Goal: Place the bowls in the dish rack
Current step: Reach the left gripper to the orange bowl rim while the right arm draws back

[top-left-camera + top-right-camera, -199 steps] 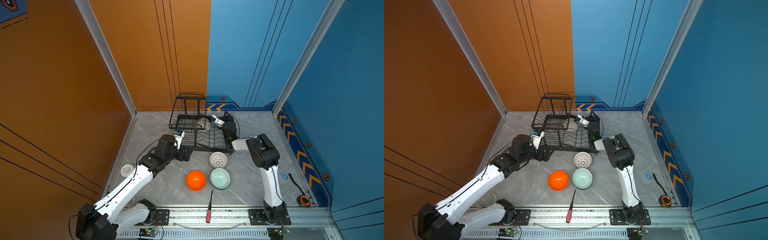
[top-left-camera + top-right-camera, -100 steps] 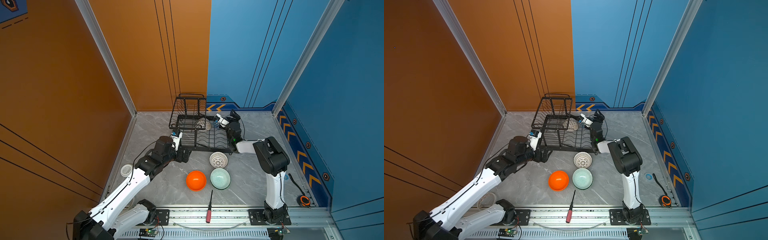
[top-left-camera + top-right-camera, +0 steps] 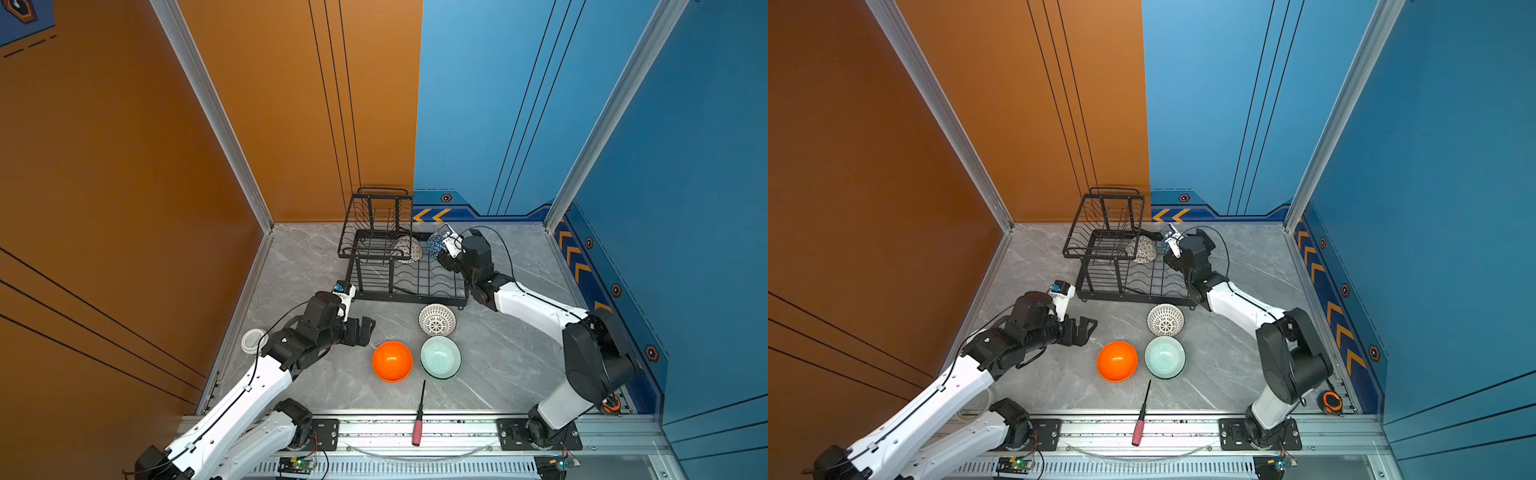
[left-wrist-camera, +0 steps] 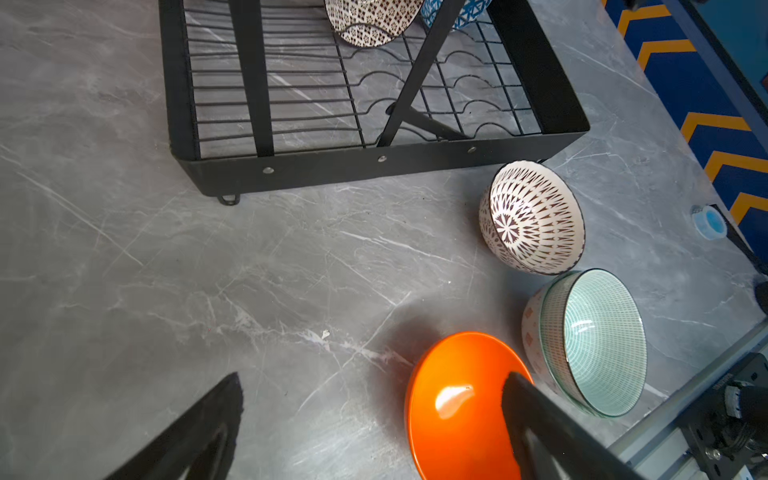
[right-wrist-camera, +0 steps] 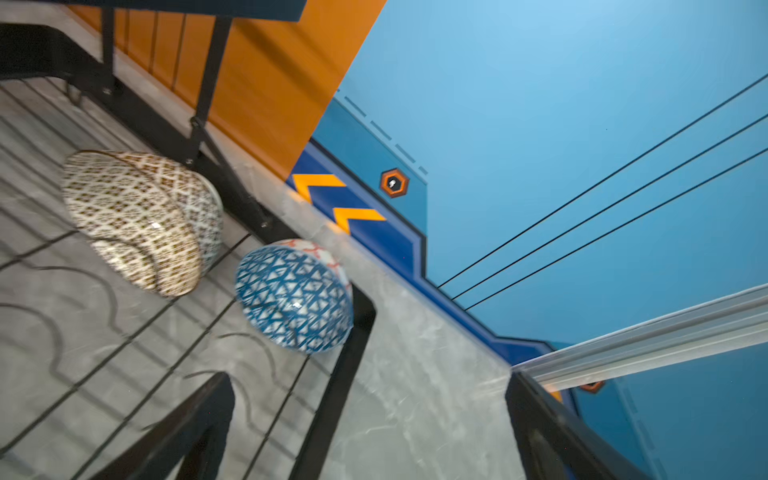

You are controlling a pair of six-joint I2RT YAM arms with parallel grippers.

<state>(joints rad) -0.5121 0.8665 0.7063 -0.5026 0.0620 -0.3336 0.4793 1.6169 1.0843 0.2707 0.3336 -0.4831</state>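
The black wire dish rack [image 3: 409,293] [image 4: 374,162] stands at the back. Two bowls lean in its low tray: a cream-brown patterned one [image 3: 409,249] [image 5: 141,216] and a blue-white triangle one [image 3: 433,245] [image 5: 295,299]. My right gripper [image 3: 441,261] [image 5: 369,378] hangs open over the rack's far right corner, just short of the blue bowl and holding nothing. On the table in front lie a white lattice bowl [image 3: 436,319] [image 4: 532,218], an orange bowl [image 3: 392,360] [image 4: 457,407] and a mint bowl [image 3: 440,357] [image 4: 594,340]. My left gripper [image 3: 365,330] [image 4: 372,378] is open and empty, just left of the orange bowl.
A red-handled screwdriver [image 3: 419,415] lies at the front edge. A white lid [image 3: 251,341] sits by the left wall. An orange tape measure [image 3: 1330,401] and a blue tape roll [image 4: 708,222] lie on the right side. Walls close in on three sides.
My right gripper has opened wider and drawn back from the blue-white bowl, which stays in the rack. My left gripper has moved from the rack's front toward the orange bowl.
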